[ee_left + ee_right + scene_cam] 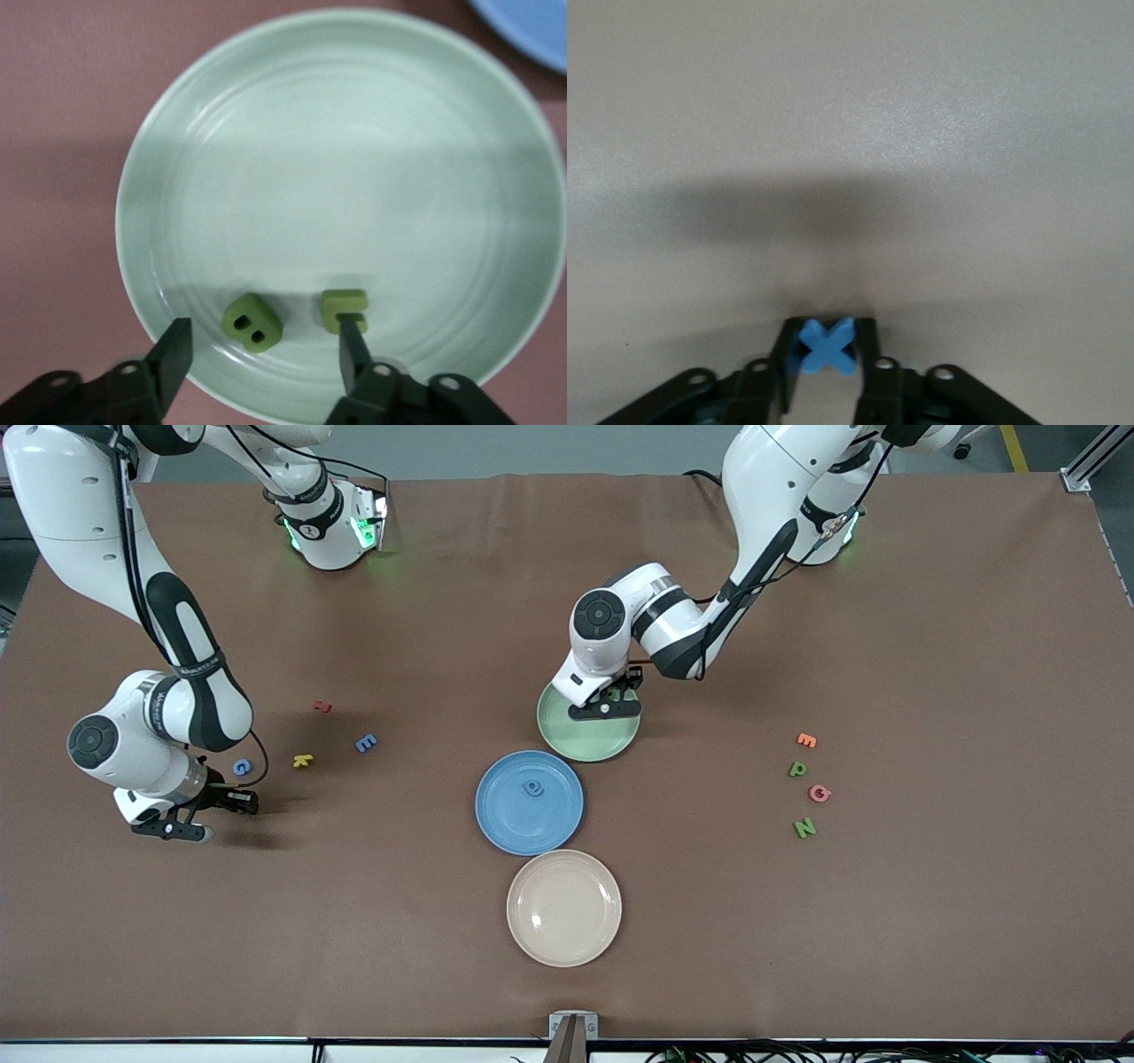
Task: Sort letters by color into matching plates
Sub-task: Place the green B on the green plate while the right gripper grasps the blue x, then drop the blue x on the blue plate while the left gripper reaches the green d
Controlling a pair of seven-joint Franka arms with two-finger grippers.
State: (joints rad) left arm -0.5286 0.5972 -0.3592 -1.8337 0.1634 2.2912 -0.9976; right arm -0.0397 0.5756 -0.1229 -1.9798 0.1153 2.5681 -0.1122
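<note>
My left gripper point(264, 341) is open just above the pale green plate point(354, 177), its fingers apart on either side of a green B point(252, 323). A green u point(344, 310) lies in the plate beside one fingertip. In the front view this gripper point(607, 704) hangs over the green plate point(594, 746). My right gripper point(827, 354) is shut on a blue x point(827, 345), low over the bare table beside a blue G point(242, 766). A blue E point(366, 742) lies on the table. The blue plate point(505, 815) holds a blue a point(532, 786). A green P point(798, 769) and a green N point(804, 828) lie toward the left arm's end.
A cream plate point(564, 908) sits nearer the front camera than the blue plate. A yellow letter point(303, 760) and a red one point(322, 707) lie near the blue E. An orange letter point(806, 740) and a pink one point(819, 793) lie among the green P and N.
</note>
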